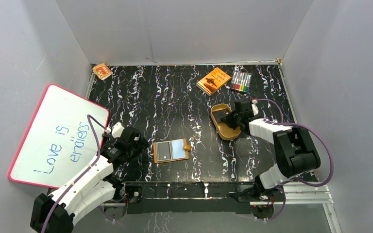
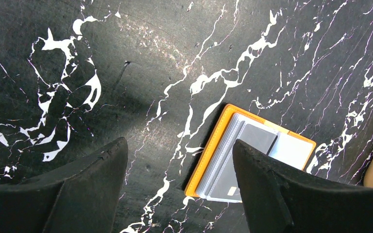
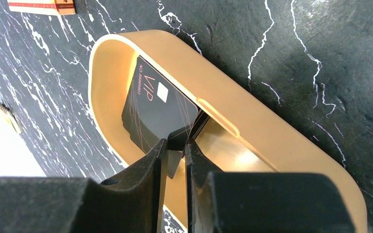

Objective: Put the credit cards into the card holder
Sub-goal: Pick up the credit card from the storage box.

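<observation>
Now the right tool [image 3: 176, 155] reaches down into the gold tray [image 3: 272, 131], where a black card [image 3: 150, 109] leans against the wall. Its two fingers stand close together on both sides of the card's corner; whether they press it firmly I cannot tell. I think the leaning card offers an edge to pinch, which a flat card does not. The wallet [image 1: 171, 151] lies open on the tabletop [image 1: 175, 97], well apart from the tray, with a grey card [image 2: 252, 141] inside. The left tool [image 2: 179, 141] hovers just beside it, fingers wide apart, probably ready to hold the wallet down.
</observation>
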Robot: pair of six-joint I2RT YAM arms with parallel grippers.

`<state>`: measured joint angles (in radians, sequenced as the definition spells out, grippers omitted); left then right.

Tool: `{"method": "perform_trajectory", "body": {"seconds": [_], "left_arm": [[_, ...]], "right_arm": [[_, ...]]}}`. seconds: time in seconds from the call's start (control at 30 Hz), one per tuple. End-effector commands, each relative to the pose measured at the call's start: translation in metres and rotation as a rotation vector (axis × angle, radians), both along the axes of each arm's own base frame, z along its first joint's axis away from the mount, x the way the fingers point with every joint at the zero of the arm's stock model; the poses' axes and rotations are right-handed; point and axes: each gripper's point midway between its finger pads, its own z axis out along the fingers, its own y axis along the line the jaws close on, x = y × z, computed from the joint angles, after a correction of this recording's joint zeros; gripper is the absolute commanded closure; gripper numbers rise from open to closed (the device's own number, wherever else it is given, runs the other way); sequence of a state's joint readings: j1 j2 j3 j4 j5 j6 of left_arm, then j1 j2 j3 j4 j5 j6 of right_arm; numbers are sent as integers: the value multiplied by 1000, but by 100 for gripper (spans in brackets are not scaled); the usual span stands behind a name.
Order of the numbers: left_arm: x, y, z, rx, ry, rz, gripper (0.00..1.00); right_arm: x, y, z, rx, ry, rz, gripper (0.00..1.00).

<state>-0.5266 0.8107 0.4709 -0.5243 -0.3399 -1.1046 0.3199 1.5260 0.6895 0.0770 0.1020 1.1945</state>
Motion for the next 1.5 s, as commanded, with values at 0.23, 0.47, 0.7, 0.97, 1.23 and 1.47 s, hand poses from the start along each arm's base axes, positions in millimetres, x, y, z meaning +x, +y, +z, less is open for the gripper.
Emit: {"method": "perform_trajectory", "body": {"seconds": [0.23, 0.47, 0.7, 0.97, 1.23, 1.47], "left_arm": [[-2, 4, -1, 10, -1, 14, 25], [-2, 4, -1, 7, -3, 17, 25], [6, 7, 16, 26, -45, 29, 25], [28, 4, 82, 20, -187, 7, 23], [43, -76, 183, -265, -509, -386, 14], [9, -141, 219, -621, -681, -729, 11]], "right_arm": [[3, 0, 29, -1, -70, 28, 94], [6, 1, 61, 6, -134, 43, 100], [7, -11, 116, -82, -206, 64, 100], [-26, 17, 201, -77, -340, 451, 100], [-124, 75, 263, 181, -577, 1099, 100], [-173, 86, 256, 321, -664, 1290, 100]]}}
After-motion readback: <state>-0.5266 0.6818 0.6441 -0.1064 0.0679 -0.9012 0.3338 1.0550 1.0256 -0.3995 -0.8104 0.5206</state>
